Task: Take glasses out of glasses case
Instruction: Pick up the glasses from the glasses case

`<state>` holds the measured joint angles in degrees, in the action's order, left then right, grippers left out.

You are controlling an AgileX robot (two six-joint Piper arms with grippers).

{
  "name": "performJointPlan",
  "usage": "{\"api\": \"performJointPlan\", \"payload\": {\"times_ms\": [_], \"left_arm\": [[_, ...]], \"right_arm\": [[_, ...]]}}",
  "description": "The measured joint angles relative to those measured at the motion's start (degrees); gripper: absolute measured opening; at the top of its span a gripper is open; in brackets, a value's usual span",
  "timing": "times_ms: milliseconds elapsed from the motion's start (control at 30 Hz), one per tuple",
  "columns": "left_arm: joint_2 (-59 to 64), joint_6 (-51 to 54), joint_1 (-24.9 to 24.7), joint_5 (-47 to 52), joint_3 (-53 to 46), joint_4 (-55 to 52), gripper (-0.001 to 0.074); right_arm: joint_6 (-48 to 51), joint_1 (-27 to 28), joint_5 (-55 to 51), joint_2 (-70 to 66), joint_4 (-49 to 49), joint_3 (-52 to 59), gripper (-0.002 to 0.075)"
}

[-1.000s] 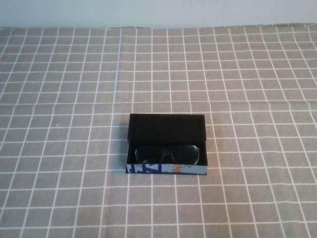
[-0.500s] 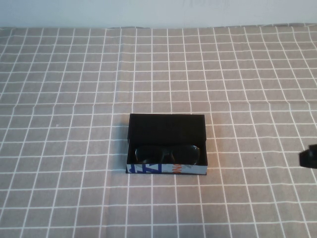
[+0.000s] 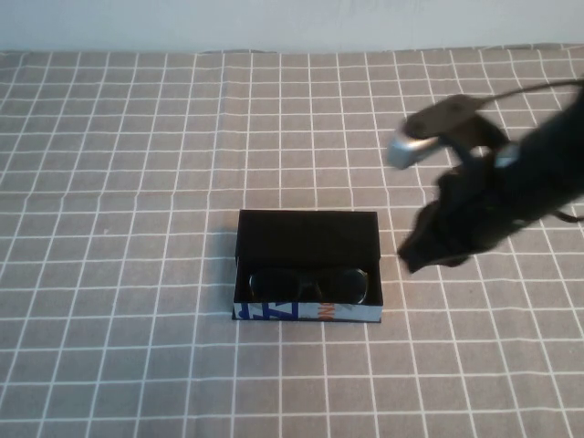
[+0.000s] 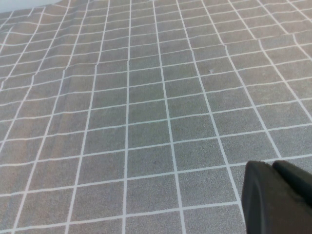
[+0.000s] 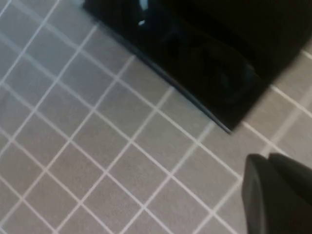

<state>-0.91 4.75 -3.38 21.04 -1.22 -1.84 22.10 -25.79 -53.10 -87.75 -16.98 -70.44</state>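
I am on the approach step: my right pincer (image 3: 422, 251) hangs above the surface just beside the right end of the open glasses case (image 3: 307, 266), closed and empty, and the glasses (image 3: 309, 283) lie untouched inside, behind the printed front. Next I judge it must move over the frame, descend and pinch it. My left pincer (image 4: 278, 200), its fingertips together, hovers over bare grey white-gridded cloth (image 3: 137, 182) that meets a pale wall (image 3: 274, 23).
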Motion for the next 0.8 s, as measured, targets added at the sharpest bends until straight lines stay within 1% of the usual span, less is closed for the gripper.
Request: {"api": "performJointPlan", "payload": {"times_ms": [167,267,367,467,533,633,800], "left_arm": [[0.0,0.0,0.0,0.0,0.0,0.0,-0.0004],[0.0,0.0,0.0,0.0,0.0,0.0,-0.0004],[0.0,0.0,0.0,0.0,0.0,0.0,-0.0004],[0.0,0.0,0.0,0.0,0.0,0.0,-0.0004],[0.0,0.0,0.0,0.0,0.0,0.0,-0.0004],[0.0,0.0,0.0,0.0,0.0,0.0,-0.0005],[0.0,0.0,0.0,0.0,0.0,0.0,-0.0004]], "right_arm": [[9.8,-6.1,-5.6,-9.0,3.2,-10.4,-0.0007],[16.7,-8.1,-9.1,-13.7,3.7,-15.7,0.0037],[22.6,-8.8,-11.0,-17.7,3.8,-19.8,0.0133],[27.6,-8.9,-11.4,-21.2,4.2,-22.9,0.0254],[31.6,-8.9,-11.4,-23.1,4.4,-24.2,0.0295],[36.2,-8.9,-11.0,-25.2,4.6,-25.3,0.0313],[39.9,-8.9,-8.6,-28.0,4.8,-26.1,0.0318]]}}
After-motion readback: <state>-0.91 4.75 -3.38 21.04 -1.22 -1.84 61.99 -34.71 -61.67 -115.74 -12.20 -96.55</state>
